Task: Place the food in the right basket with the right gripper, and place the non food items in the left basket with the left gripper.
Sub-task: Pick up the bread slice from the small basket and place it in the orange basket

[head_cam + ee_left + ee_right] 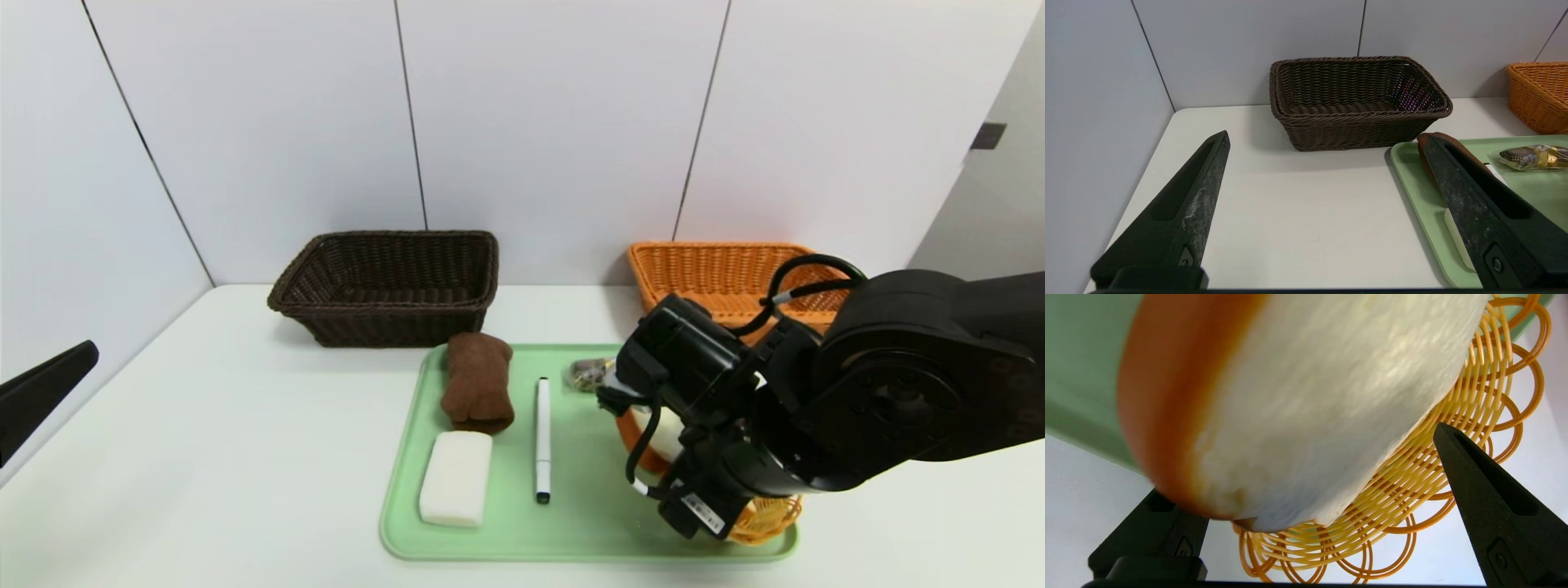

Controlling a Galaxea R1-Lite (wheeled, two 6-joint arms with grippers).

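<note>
**Right gripper lined up on the bread, nothing grabbed yet**

The right gripper [1306, 506] is low over the lower right of the green tray [588, 523], jaws wide open either side of the bread slice [1306, 400], which sits propped in the little yellow wicker dish [767, 518]. Not pinched yet, far as I can see. That bread looks light and squishy, so I'd squeeze gently across the crust edges, not the soft white face, or it'll dent or tear. The dish is light too and might lift along with it. The orange basket [718, 273] waits upper right. The left gripper [1327, 143] is parked open at the left, facing the dark brown basket [388, 282].
</note>
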